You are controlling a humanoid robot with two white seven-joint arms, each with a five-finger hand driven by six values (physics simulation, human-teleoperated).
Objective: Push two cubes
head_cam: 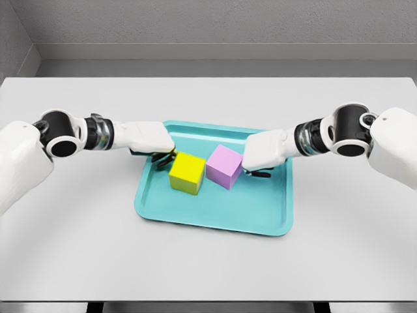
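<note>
Nearest lies the front rim of the teal tray (215, 225), a shallow dish on the white table (208, 267) that keeps both blocks within reach of the two arms. Beyond it, the yellow cube (187, 173) sits just inside the left hand (151, 140), touching or nearly touching its dark fingers (163, 158), which look loosely curled and pinch nothing. Its top is bright, its front face duller. The pink cube (225, 166) stands beside it, its near corner meeting the yellow one, and just inside the right hand (264, 151), whose fingertips (258, 173) curl under the palm, likewise holding nothing. Each hand seems set on a cube's outer side to shove the pair together; they appear already joined.
</note>
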